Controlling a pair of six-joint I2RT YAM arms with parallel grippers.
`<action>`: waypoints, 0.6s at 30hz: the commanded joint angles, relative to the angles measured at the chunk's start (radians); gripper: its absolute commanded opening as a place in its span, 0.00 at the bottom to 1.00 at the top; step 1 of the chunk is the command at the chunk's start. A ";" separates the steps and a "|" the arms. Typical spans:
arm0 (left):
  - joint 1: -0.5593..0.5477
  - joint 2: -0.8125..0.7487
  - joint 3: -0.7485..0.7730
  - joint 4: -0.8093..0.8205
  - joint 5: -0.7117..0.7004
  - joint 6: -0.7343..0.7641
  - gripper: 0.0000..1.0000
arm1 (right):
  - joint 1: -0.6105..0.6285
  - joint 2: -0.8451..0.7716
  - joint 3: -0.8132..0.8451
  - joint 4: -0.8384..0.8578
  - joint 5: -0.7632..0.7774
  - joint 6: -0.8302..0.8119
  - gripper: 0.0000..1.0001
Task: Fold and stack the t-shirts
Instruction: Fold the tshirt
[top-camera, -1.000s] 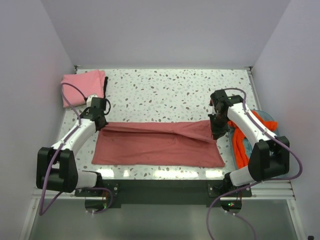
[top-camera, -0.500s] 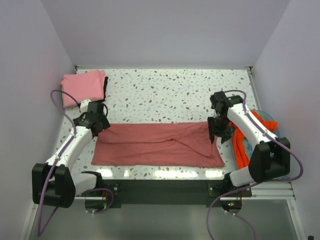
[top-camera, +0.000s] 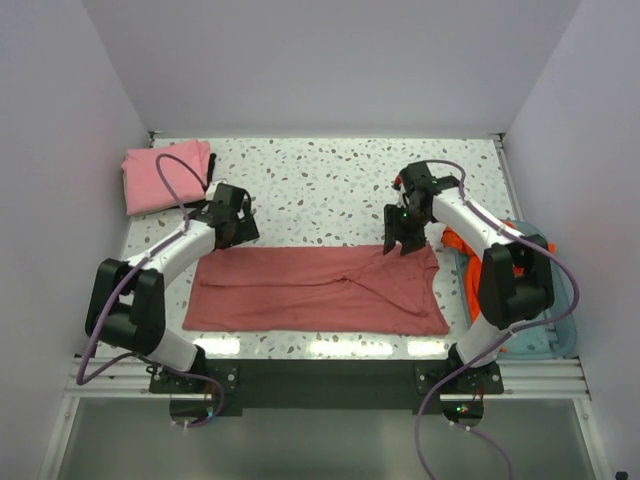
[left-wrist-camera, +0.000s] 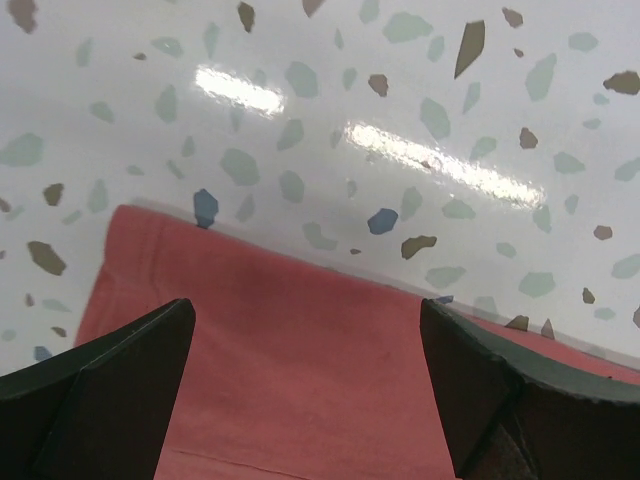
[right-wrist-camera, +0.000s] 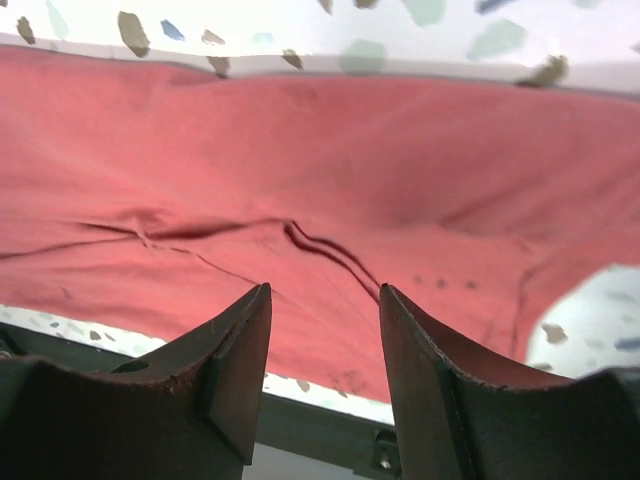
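Cloth takes up only a small part of what I see from here. A dusty rose-red cloth t-shirt (top-camera: 310, 290), folded into one long flat band, lies across the white speckled tabletop (top-camera: 320, 180) from about 8 o'clock to about 4 o'clock. Its near edge is close to the table's 6 o'clock rim. A ridge of creases runs from its middle toward the right end.

The left gripper (top-camera: 236, 222) hangs over the band's far left corner, at roughly 10 o'clock from the table's centre. Its two dark fingers (left-wrist-camera: 110, 390) stand wide apart with nothing between them. In the wrist view, the shirt's far hem and corner show through the gap, lying flat on the table below.

The right gripper (top-camera: 404, 238) hangs over the band's far right corner, near 2 o'clock. Its fingers (right-wrist-camera: 235, 360) are partly apart and also hold nothing, and the creased red cloth spreads underneath them. Whether any fingertip brushes the cloth I cannot tell.

A lighter pink cloth t-shirt (top-camera: 160, 175), folded into a neat square, sits in the far left corner at 10 o'clock, well apart from the red one. A bright orange cloth t-shirt (top-camera: 470, 295) lies bunched at 3 o'clock, partly inside a pale blue see-through plastic tray (top-camera: 545, 335) at the right edge. Much of it is hidden behind the right arm.
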 joint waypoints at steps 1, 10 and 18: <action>-0.002 0.045 0.001 0.070 0.074 -0.052 1.00 | 0.027 0.034 0.043 0.108 -0.067 0.027 0.51; 0.000 0.123 -0.033 0.104 0.120 -0.051 1.00 | 0.057 0.093 0.003 0.138 -0.077 0.038 0.48; 0.000 0.135 -0.027 0.105 0.122 -0.039 1.00 | 0.068 0.103 -0.049 0.151 -0.082 0.049 0.45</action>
